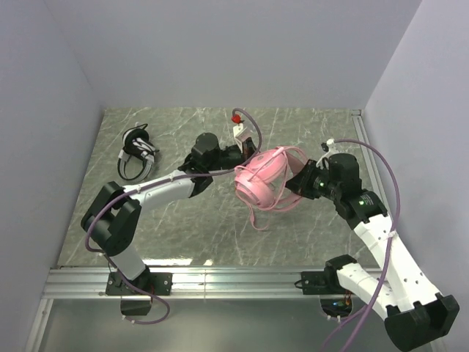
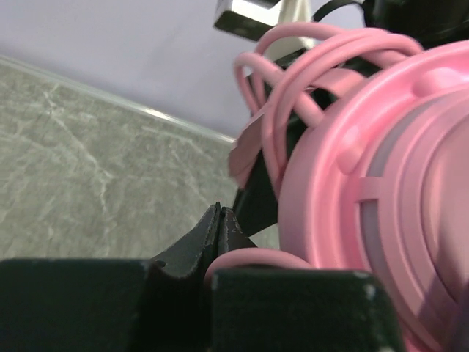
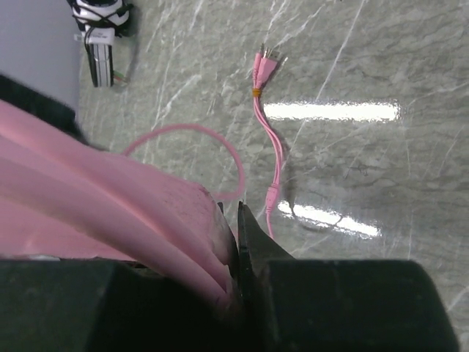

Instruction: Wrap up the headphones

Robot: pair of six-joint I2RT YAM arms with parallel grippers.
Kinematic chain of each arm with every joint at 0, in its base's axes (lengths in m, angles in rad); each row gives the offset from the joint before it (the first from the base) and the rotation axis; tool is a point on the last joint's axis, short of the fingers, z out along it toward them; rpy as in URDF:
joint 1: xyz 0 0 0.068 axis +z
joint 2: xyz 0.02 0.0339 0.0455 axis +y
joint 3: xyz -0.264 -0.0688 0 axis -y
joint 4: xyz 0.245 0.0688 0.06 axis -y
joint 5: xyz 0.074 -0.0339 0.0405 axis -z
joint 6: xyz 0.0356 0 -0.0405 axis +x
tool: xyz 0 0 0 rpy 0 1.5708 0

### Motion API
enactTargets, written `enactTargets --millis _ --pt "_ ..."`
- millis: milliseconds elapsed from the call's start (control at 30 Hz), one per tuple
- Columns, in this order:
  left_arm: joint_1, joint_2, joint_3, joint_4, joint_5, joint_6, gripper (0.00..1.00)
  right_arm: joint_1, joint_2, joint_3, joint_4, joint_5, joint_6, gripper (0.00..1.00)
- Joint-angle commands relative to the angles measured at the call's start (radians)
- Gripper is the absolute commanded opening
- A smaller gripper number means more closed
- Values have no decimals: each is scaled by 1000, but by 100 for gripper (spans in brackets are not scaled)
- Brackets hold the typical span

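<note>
Top external, pink headset (image 1: 260, 182) held aloft, pink cable (image 1: 254, 218) dangling

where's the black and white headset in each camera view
top external: black and white headset lies at the upper left of the table
left wrist: not in it
right wrist: top left corner
shared landmark: pink headset, centre in top external, right side in left wrist, lower left in right wrist
</note>
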Motion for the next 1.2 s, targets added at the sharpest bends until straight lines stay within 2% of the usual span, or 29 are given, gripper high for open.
enactTargets --millis 0,133,233,300,467,700,767,933,1167 --pt "31 -2 80 -93 114 106 3 61 -32 43 36 -48 -78 0" --pt "45 9 148 -205 188 188 6 144 -33 72 7 -9 -126 0" --pt "47 -20 169 -337 93 297 5 230 -23 90 -17 49 -157 0" --pt "45 -49 160 -367 18 369 5 259 -16 89 -22 57 -172 0" --pt "45 -106 139 -394 -43 533 6 327 -13 75 -27 64 -198 0" --pt "47 -104 192 -459 -88 560 6 345 -18 113 -96 107 -200 0" --pt "47 -106 201 -477 -170 558 7 366 -16 116 -119 113 -210 0" --pt "47 -110 273 -595 -246 647 14 399 -10 107 -160 150 -226 0" --pt "48 -120 356 -678 -303 767 16 480 4 103 -162 153 -252 0"
